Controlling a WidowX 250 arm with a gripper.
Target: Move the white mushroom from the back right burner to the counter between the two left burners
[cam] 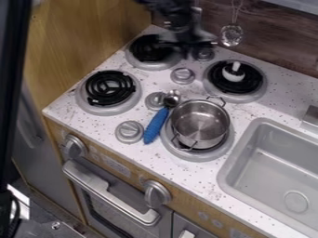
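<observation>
The black gripper hangs at the top of the view, above the rear left burner and close to the rear knob. A metal pot with two wire handles stands upright on the front right burner. Along the pot's left side lies a spoon with a blue handle, its metal bowl end towards the back, beside a knob. On the rear right burner sits a small white object with a stubby upright part.
A grey sink is set into the counter at the right. The front left burner has a black coil. Several grey knobs rise between the burners. A wooden panel borders the left side, and a metal utensil hangs on the back wall.
</observation>
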